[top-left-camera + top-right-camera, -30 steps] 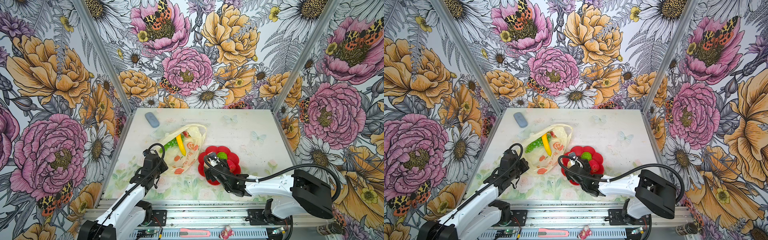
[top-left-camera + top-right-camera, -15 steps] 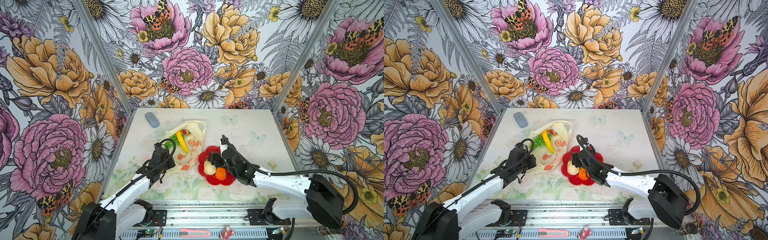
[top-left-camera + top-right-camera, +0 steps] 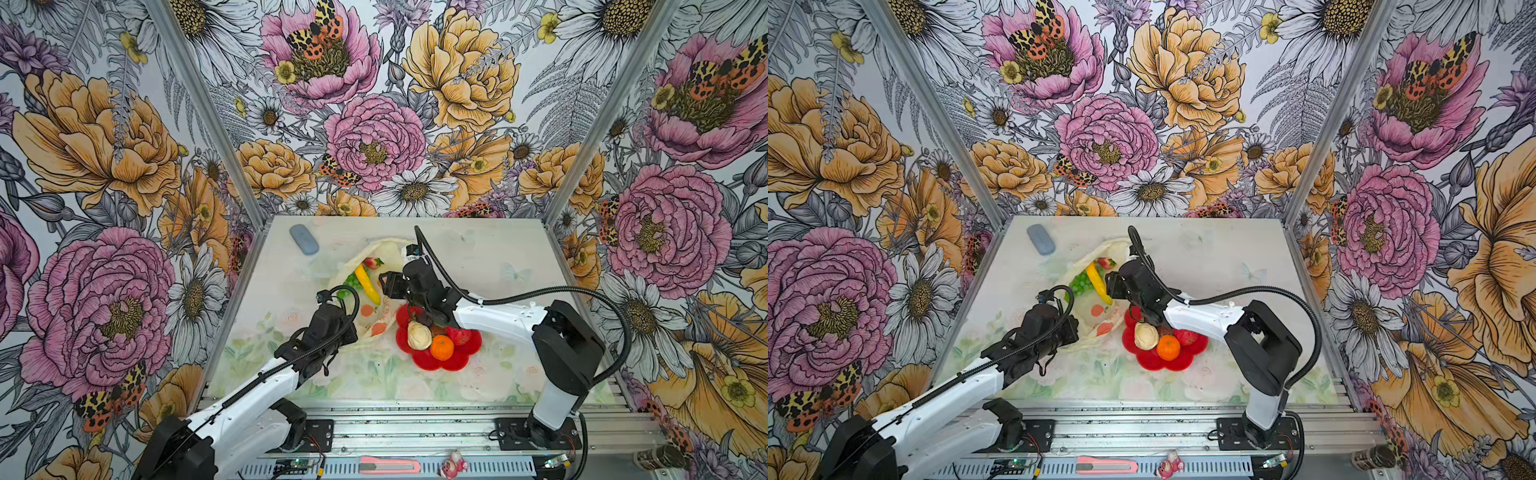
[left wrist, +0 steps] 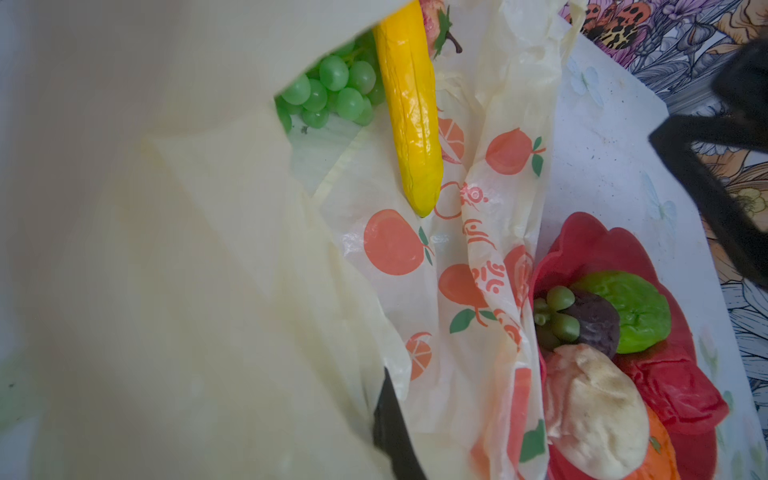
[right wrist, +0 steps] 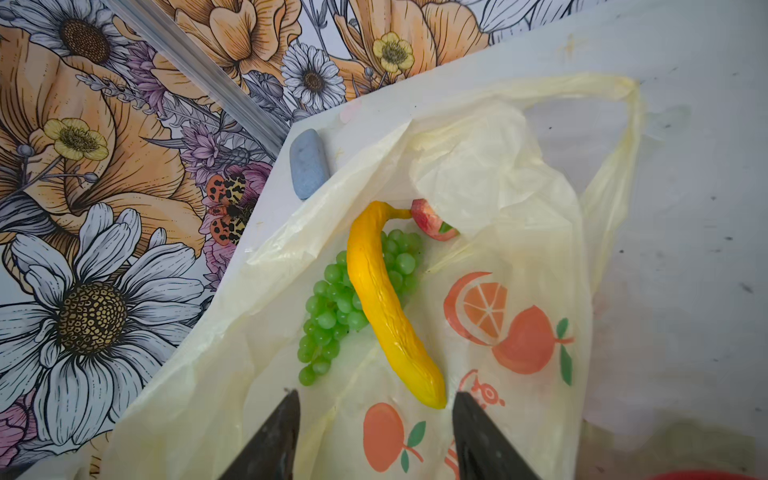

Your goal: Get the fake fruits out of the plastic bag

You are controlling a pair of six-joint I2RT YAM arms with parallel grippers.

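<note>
The plastic bag [image 3: 386, 249] [image 5: 478, 166] lies open at mid-table. Inside it show a yellow banana [image 3: 368, 282] [image 5: 390, 303], a green grape bunch [image 3: 351, 282] [image 5: 332, 307] and a strawberry [image 3: 372, 262] [image 5: 430, 222]. My left gripper [image 3: 351, 334] [image 4: 395, 432] is shut on the bag's near edge, and film drapes over most of its view. My right gripper [image 3: 386, 286] [image 5: 376, 397] hovers open over the bag, its fingertips either side of the banana's tip, holding nothing. A cream piece [image 3: 419, 336], an orange [image 3: 441, 347], a red apple [image 3: 459, 334] and a dark brown piece [image 4: 594, 320] sit on the plate.
The red flower-shaped plate [image 3: 428, 361] [image 3: 1154, 361] touches the bag's right side, under my right forearm. A blue-grey oblong [image 3: 304, 239] [image 5: 309, 164] lies at the back left. A pink utility knife [image 3: 388, 466] rests on the front rail. Flowered walls enclose three sides.
My right gripper has moved from above the plate to over the bag by the banana, with its jaws narrowing. The left gripper has pushed farther in, still holding the bag's edge.
</note>
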